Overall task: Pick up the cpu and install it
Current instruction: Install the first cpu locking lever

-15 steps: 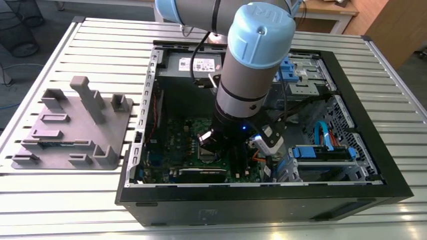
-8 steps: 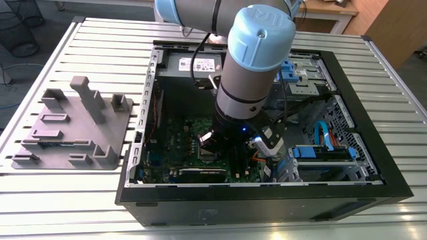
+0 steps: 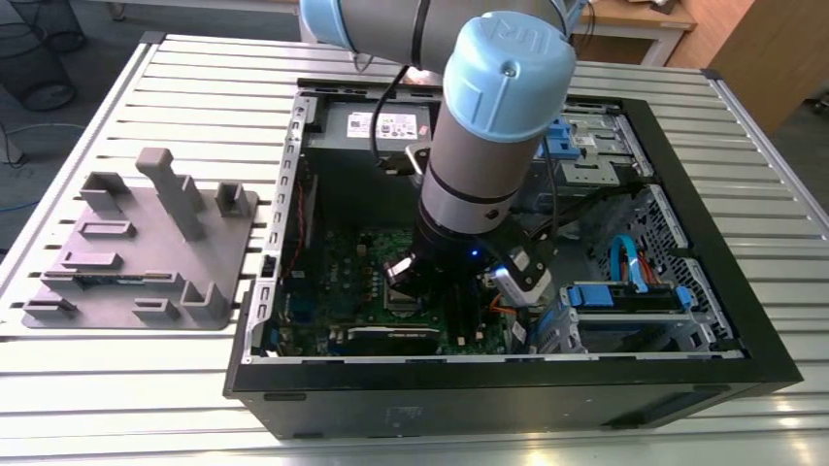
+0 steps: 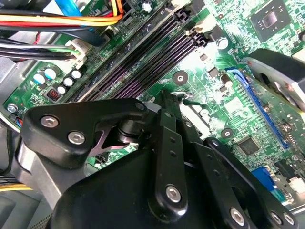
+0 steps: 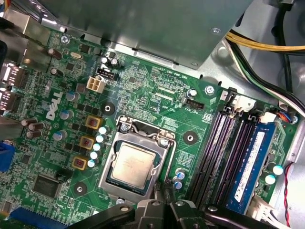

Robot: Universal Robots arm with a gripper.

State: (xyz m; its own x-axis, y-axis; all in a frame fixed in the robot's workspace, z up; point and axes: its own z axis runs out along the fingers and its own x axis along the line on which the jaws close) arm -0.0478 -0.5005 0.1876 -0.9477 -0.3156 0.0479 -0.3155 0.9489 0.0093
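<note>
We see the cpu [image 5: 132, 167] seated in the motherboard socket [image 5: 109, 179], frame centre; gripper [image 5: 164, 200] just above, fingers closed on nothing.

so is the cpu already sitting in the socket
Yes, in the first wrist view the cpu lies flat inside the socket frame on the motherboard, apart from the gripper.

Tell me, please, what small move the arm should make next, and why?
Probably lift the hand straight up a little. In the first wrist view the cpu already lies flat and square inside the silver socket frame on the motherboard. The hand hangs close beside the frame's edge, so a vertical retreat seems least likely to nudge the chip.
</note>
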